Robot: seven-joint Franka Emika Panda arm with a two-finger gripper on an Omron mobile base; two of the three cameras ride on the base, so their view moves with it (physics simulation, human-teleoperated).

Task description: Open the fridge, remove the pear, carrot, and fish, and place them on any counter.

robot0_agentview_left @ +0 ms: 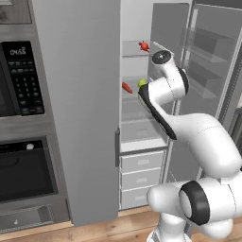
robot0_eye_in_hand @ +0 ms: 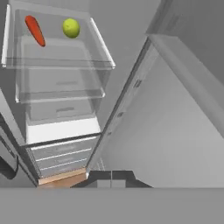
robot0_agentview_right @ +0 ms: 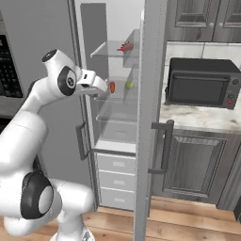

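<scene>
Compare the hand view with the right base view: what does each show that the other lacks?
Hand view alone: the shut hand, its tips together, empty. Right base view alone: the fish on the upper shelf, the microwave on the counter, and the arm. Both: the open fridge with the carrot and pear side by side on one clear shelf, drawers below.

A black microwave (robot0_agentview_right: 201, 89) stands under dark grey upper cabinets (robot0_agentview_right: 202, 20), with a dark cabinet door (robot0_agentview_right: 190, 164) lower down. A built-in oven stack (robot0_agentview_left: 23, 137) has a black keypad panel (robot0_agentview_left: 22, 78) above a dark oven window (robot0_agentview_left: 24, 175). The floor (robot0_agentview_right: 188, 221) is light wood planks.
</scene>
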